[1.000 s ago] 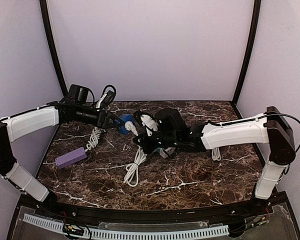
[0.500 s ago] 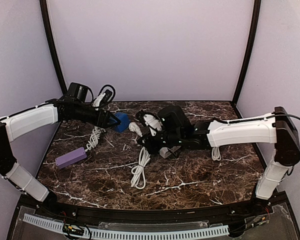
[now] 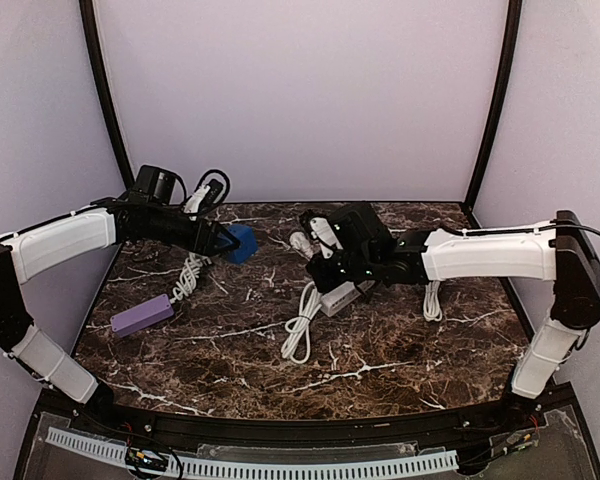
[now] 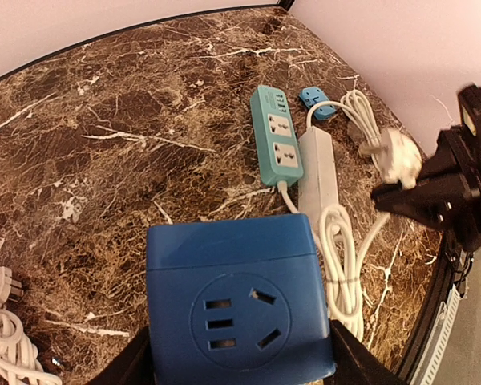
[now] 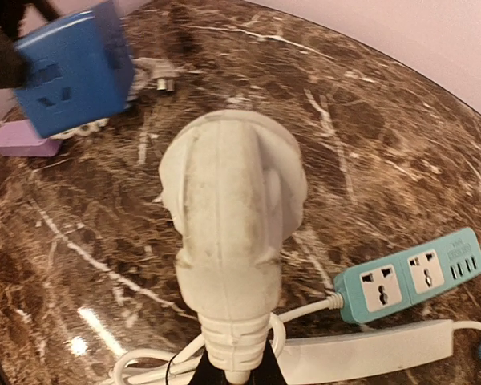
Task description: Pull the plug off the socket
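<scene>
Lying on the dark brown, white-veined marble tabletop [image 3: 400,350]: a long purple plastic power strip [image 3: 141,315] sitting near the left edge, a long teal power strip [image 4: 274,146] resting just beside a long white power strip [image 4: 317,172], and a coiled white cord [image 3: 302,325] trailing toward the front.

Pale lilac walls [image 3: 300,100]; dark marbled tabletop [image 3: 400,350].

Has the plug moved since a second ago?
Yes. The plug, shut in the right gripper, has moved right, away from the socket and the purple power strip.
</scene>
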